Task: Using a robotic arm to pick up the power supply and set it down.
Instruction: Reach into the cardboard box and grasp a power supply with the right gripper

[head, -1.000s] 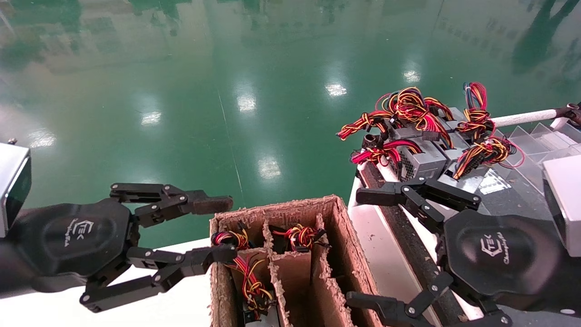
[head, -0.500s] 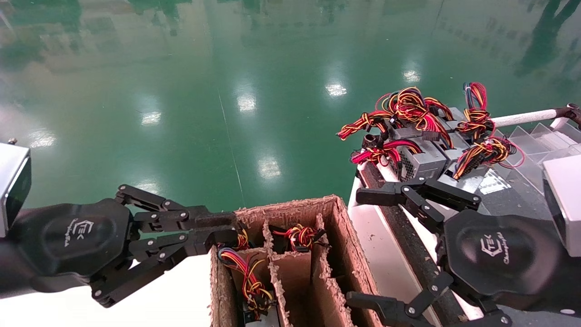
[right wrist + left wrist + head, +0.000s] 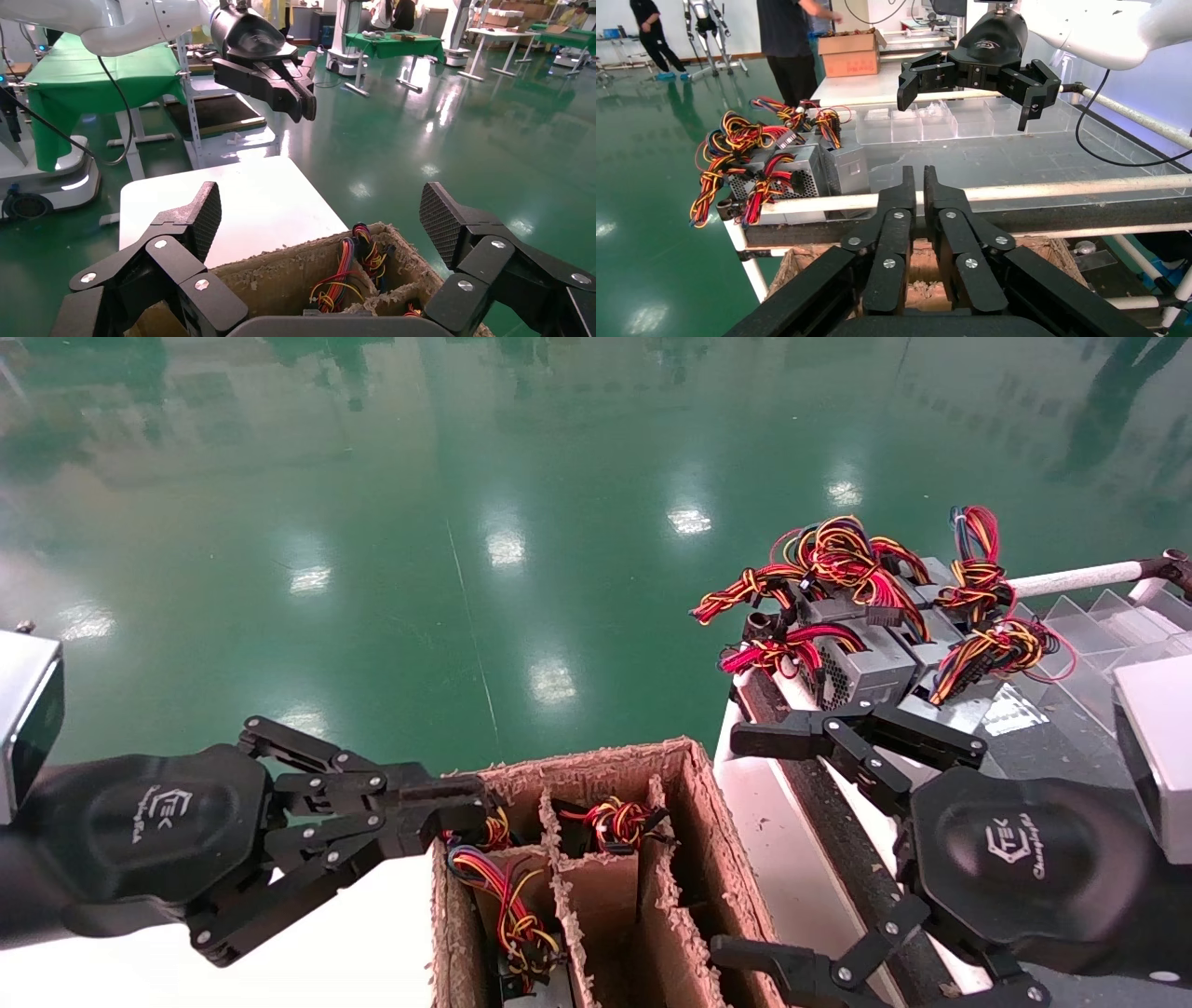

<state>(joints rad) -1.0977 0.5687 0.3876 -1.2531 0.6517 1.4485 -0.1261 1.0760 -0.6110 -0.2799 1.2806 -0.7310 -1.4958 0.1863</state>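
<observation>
Several grey power supplies (image 3: 866,665) with red, yellow and black wire bundles lie at the far end of the right-hand bench; the left wrist view shows them too (image 3: 796,172). More wire bundles (image 3: 507,896) stick out of a divided cardboard box (image 3: 694,822); the units under them are mostly hidden. My left gripper (image 3: 463,805) is shut and empty, its tips at the box's far left corner beside the wires. My right gripper (image 3: 740,845) is wide open over the gap between box and bench, nothing between its fingers (image 3: 204,210).
The box stands against a white table (image 3: 372,952) on my left. A white rail (image 3: 1071,577) and clear plastic bins (image 3: 1090,617) edge the right bench. Green floor lies beyond. People and other benches stand far off in the wrist views.
My left gripper has gone from partly open to shut, its tips now together at the box's far left corner. The right arm and the power supplies have not moved.
</observation>
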